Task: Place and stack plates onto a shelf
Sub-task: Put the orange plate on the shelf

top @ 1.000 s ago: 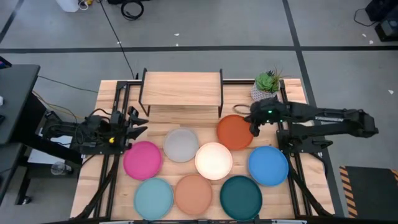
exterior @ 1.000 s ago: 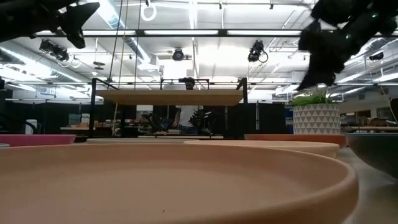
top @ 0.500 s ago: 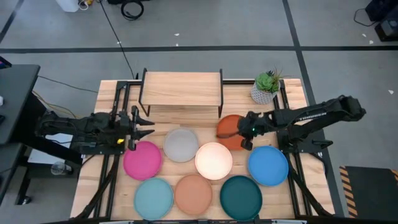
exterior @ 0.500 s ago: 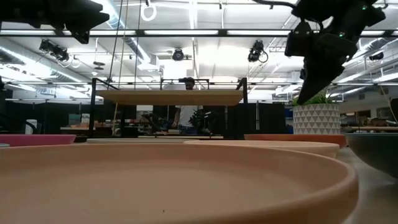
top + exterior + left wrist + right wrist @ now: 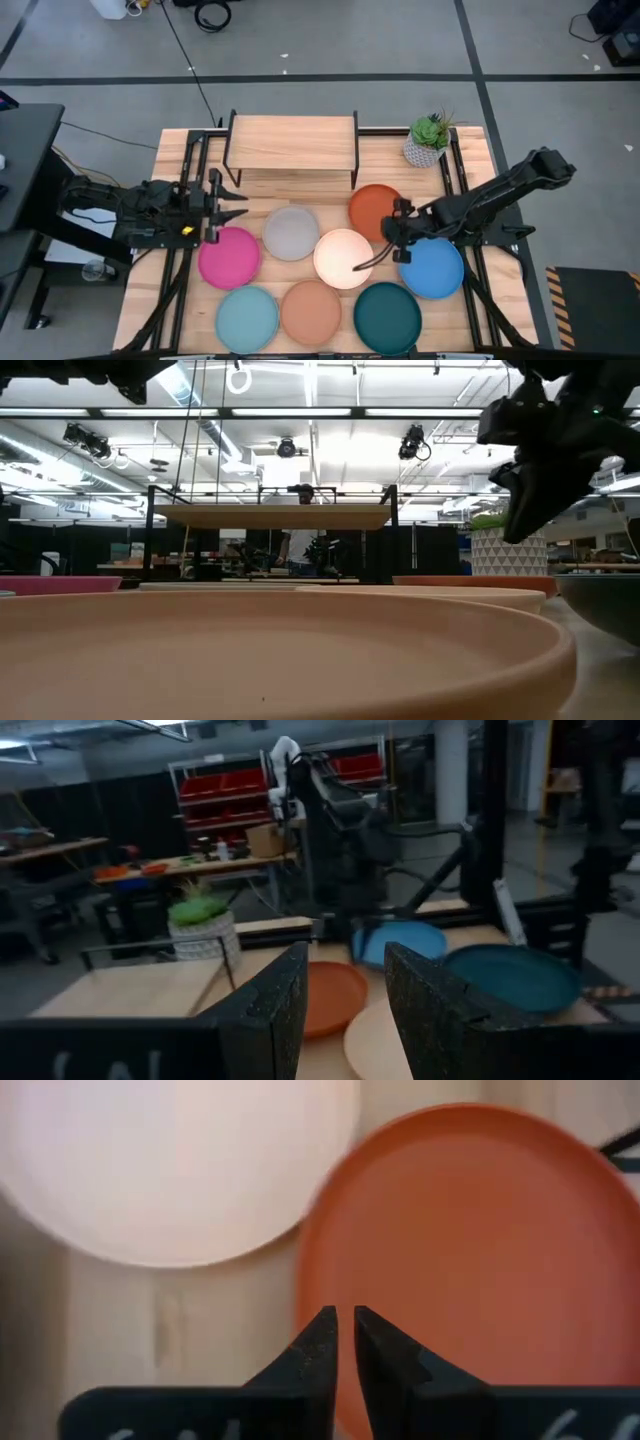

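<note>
Looking straight down from the high view, the right tool [image 5: 392, 232] is hanging low over the wooden surface [image 5: 470, 150], right at the near rim of the round matte orange plate [image 5: 375, 208], with the cream white plate [image 5: 343, 257] just beside it on one side and the blue plate [image 5: 432, 267] on the other; the small wooden-topped shelf on thin black legs [image 5: 292, 140] is sitting bare beyond the orange plate, toward the far edge, and the left tool [image 5: 222, 197] is waiting near the magenta pink plate [image 5: 229, 256], well apart from the orange one, so the right arm is clearly the nearer. In the low view, the shelf [image 5: 272, 516] is standing empty behind the row of plate rims, and the right arm is showing as a dark mass at the upper right. In the left wrist view, the left tool [image 5: 345, 990] is holding its fingers apart with nothing between them, facing across the surface toward the orange plate [image 5: 330, 997]. In the right wrist view, the right tool [image 5: 344, 1342] is pointing down with its fingers nearly closed, only a thin slit between them and nothing held, the tips lying just over the orange plate's [image 5: 470, 1260] rim; the plate is extending away from the tips, so the fingers would probably need to widen to straddle that rim.
</note>
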You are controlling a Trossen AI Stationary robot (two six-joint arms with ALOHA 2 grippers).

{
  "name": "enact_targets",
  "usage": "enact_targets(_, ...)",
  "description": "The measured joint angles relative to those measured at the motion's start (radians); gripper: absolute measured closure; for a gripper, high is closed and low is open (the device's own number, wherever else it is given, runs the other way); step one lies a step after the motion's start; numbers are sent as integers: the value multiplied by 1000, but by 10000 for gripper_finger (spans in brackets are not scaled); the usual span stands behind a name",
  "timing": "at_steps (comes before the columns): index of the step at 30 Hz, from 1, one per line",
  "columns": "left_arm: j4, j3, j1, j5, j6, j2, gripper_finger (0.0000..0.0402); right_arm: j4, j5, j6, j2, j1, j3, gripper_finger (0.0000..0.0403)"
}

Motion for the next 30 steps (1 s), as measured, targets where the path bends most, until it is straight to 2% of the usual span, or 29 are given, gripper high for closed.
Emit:
enact_targets(6,-30,11,0,-84,26,1,260,-12,-53,15,59,17,74,266)
enact_targets(9,-52,11,0,-86,43,1,260,-74,-1,17,143,43,123,245)
enact_targets(14,-90,11,0,-91,26,1,260,-203,26,11,294,57,207,243)
enact_targets(24,-96,11,0,-94,25,1,260,-212,15,48,419,55,230,245)
enact_targets(30,-96,11,0,-93,25,1,260,-216,49,63,458,52,229,287)
